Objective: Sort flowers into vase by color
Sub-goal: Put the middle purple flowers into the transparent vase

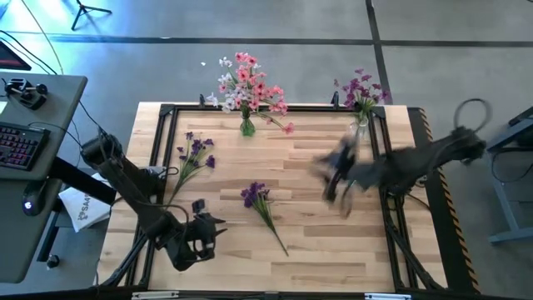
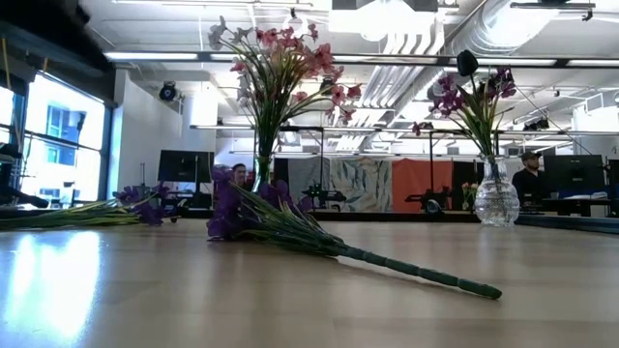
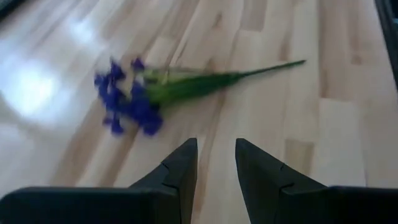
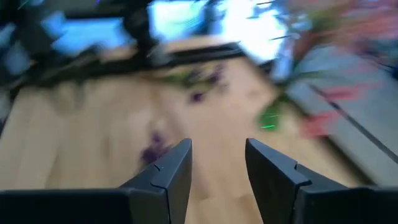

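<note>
Two purple sprigs lie flat on the wooden table: one in the middle (image 1: 262, 202), also in the low view (image 2: 290, 227) and the left wrist view (image 3: 161, 90), and one at the left (image 1: 193, 157). A far-left vase (image 1: 247, 127) holds pink and white flowers (image 1: 248, 83). A far-right glass vase (image 2: 496, 198) holds purple flowers (image 1: 363, 87). My left gripper (image 1: 210, 232) is open and empty near the table's front left, apart from the middle sprig. My right gripper (image 1: 333, 187) is open and empty above the table's right part, blurred.
A black metal frame (image 1: 166, 110) runs around the table top. A desk with a keyboard (image 1: 21, 142) stands off the left side. Bare wood lies between the two sprigs and along the front edge. A person (image 2: 527, 174) shows in the room behind.
</note>
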Available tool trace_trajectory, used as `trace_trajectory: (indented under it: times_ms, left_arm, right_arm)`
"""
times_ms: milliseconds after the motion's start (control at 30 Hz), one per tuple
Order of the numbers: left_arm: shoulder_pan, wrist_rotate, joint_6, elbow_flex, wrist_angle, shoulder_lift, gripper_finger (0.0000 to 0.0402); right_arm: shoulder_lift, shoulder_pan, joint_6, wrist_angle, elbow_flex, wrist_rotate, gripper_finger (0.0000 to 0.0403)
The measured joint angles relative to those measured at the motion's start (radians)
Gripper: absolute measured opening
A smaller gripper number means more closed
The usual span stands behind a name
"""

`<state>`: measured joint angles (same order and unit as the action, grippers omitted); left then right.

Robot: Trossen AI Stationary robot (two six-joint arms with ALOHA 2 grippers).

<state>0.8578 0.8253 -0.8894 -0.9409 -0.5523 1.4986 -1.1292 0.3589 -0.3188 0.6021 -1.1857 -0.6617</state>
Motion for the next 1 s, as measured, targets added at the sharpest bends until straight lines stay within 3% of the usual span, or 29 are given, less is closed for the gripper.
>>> trace_trajectory:
  times_ms: [133,300,467,600,700,833,1000]
  left_arm:
    - [0.021,0.035,-0.136,0.121,0.090,0.001,0.0097]
    - [0.003,0.076,-0.182,0.289,0.330,0.001,0.0097]
    - [-0.058,0.196,-0.182,0.422,0.588,0.001,0.0097]
    - [-0.114,0.212,-0.183,0.474,0.697,0.001,0.0097]
    - [-0.148,0.212,-0.182,0.477,0.722,0.001,0.0097]
    - [-0.173,0.212,-0.135,0.477,0.764,0.001,0.0097]
    - [-0.179,0.211,-0.069,0.477,0.825,0.001,0.0097]
  right_arm:
    - [-0.206,0.097,0.026,-0.235,0.103,0.069,0.0144]
    - [-0.477,0.102,-0.129,-0.458,0.145,0.192,0.0149]
    - [-0.712,0.051,-0.200,-0.457,0.054,0.363,0.0204]
    - [-0.841,-0.001,-0.214,-0.406,-0.052,0.408,0.0260]
    - [-0.914,-0.029,-0.212,-0.336,-0.123,0.421,0.0271]
    - [-0.951,-0.039,-0.196,-0.290,-0.172,0.365,0.0222]
    - [-0.936,-0.036,-0.169,-0.270,-0.140,0.310,0.0074]
